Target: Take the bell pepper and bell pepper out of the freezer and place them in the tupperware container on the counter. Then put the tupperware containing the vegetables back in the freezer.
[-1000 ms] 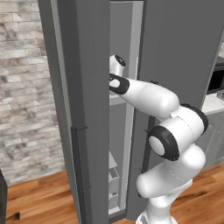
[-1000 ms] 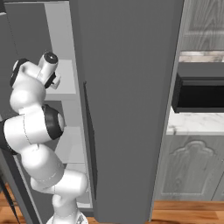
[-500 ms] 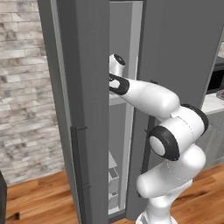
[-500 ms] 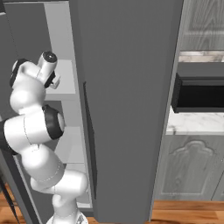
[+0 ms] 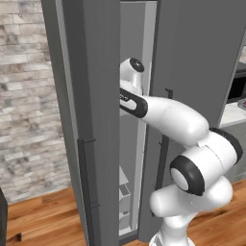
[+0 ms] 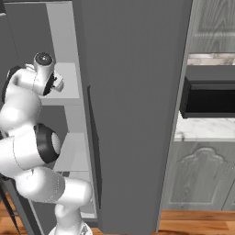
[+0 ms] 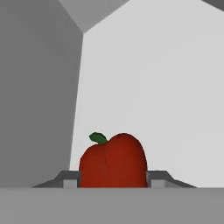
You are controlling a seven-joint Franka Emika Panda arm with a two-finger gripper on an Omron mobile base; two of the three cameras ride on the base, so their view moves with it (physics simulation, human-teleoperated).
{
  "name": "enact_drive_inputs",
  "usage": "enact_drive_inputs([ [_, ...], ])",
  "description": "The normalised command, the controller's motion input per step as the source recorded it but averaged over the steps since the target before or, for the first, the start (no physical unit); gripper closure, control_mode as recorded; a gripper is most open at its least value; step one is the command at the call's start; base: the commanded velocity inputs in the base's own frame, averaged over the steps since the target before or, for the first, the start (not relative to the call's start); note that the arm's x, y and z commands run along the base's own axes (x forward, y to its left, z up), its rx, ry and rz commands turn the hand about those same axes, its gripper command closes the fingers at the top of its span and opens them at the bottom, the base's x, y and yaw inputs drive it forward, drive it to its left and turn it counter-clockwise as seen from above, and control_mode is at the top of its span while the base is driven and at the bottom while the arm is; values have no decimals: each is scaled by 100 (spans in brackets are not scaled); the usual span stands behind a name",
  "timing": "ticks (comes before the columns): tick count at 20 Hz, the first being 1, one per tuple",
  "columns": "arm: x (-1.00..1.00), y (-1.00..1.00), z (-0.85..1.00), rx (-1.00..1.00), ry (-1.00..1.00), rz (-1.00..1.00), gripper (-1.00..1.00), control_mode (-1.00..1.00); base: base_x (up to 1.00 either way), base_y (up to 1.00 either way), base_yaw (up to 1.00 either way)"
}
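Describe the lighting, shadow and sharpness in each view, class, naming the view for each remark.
Hand view: soft, slightly blurred; the red pepper looks matt, no glare, set between the gripper fingers against flatly lit pale walls. Left base view: the freezer door is evenly dark, its inside brighter. Right base view: crisp edges, the microwave a plain black block.

The bell pepper (image 7: 113, 161) is showing matt red with a green stem. The freezer (image 6: 133, 92) is showing dark grey outside, pale grey-white inside. At three o'clock, the bench (image 6: 206, 130) is showing grey-veined white marble.
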Motion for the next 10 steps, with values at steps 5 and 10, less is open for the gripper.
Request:
enact_drive_inputs([
  [5, -41, -51, 23, -2, -8, -10, 100, -100, 0, 0, 0],
  [10, -34, -61, 16, 0, 0, -4, 100, -100, 0, 0, 0],
])
